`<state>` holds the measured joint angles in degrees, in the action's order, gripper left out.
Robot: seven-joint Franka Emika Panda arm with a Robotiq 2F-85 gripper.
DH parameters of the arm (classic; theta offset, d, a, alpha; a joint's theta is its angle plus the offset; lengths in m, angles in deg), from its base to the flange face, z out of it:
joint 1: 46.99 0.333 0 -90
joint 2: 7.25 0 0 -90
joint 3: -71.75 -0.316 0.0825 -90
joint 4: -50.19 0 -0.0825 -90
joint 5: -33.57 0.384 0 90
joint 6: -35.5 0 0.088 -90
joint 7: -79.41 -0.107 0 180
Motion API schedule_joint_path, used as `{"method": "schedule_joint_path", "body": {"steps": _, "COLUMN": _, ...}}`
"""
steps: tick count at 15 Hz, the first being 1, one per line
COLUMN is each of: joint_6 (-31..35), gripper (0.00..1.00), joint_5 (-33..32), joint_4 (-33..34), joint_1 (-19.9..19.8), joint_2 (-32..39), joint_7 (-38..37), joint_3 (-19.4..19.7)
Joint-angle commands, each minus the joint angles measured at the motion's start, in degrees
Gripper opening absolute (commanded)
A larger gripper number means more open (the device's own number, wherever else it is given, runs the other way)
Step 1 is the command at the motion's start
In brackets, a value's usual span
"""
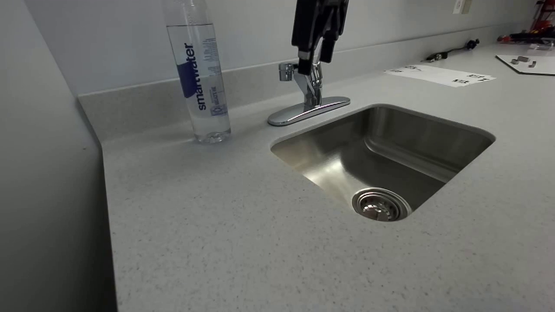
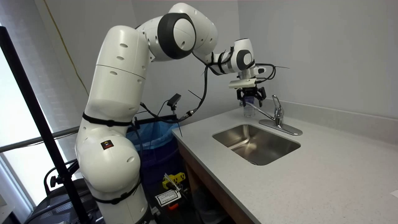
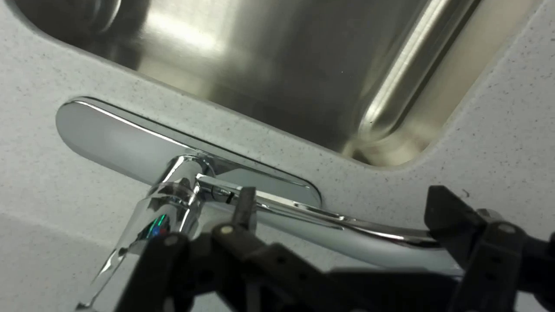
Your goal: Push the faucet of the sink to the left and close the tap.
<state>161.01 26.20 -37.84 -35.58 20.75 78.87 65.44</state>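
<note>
The faucet's arched chrome spout [image 3: 347, 227] runs from its upright body beyond the oval base, over the counter beside the basin. It also shows in an exterior view [image 2: 260, 111]; its aerator tip [image 1: 286, 72] shows beside my gripper. The tap lever [image 2: 275, 101] slants upward; in the wrist view [image 3: 110, 271] it is partly cut off. The sink [image 1: 416, 125] is empty, with no water visible; it also shows here [image 2: 253, 141]. My gripper [image 3: 343, 203] points down, open, its fingers spread along the spout. I cannot tell whether they touch it. It shows in both exterior views [image 1: 315, 60] [image 2: 251, 101].
A clear water bottle [image 1: 204, 82] stands on the counter [image 1: 208, 208] near the spout's end, partly behind the gripper in an exterior view [image 2: 248, 111]. The backsplash [image 1: 249, 89] runs behind the faucet. Paper sheets [image 1: 438, 75] and a white board [image 1: 537, 65] lie farther along.
</note>
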Motion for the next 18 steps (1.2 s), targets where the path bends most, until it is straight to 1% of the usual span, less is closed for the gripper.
{"method": "schedule_joint_path", "body": {"steps": 1, "joint_6": -3.23, "gripper": 1.0, "joint_5": -0.42, "joint_4": 9.57, "joint_1": 1.75, "joint_2": 5.68, "joint_7": -1.56, "joint_3": 0.34}}
{"method": "schedule_joint_path", "body": {"steps": 4, "joint_6": -3.85, "gripper": 1.0, "joint_5": -0.63, "joint_4": 12.93, "joint_1": 2.19, "joint_2": 7.72, "joint_7": -1.9, "joint_3": 0.75}}
{"method": "schedule_joint_path", "body": {"steps": 8, "joint_6": -2.06, "gripper": 1.0, "joint_5": -2.58, "joint_4": 16.13, "joint_1": 3.55, "joint_2": 9.62, "joint_7": -3.78, "joint_3": 2.16}}
{"method": "schedule_joint_path", "body": {"steps": 11, "joint_6": -2.05, "gripper": 1.0, "joint_5": -3.62, "joint_4": 18.53, "joint_1": 4.42, "joint_2": 11.08, "joint_7": -5.54, "joint_3": 2.96}}
{"method": "schedule_joint_path", "body": {"steps": 18, "joint_6": -1.13, "gripper": 1.0, "joint_5": -6.08, "joint_4": 22.62, "joint_1": 6.06, "joint_2": 13.44, "joint_7": -9.55, "joint_3": 5.32}}
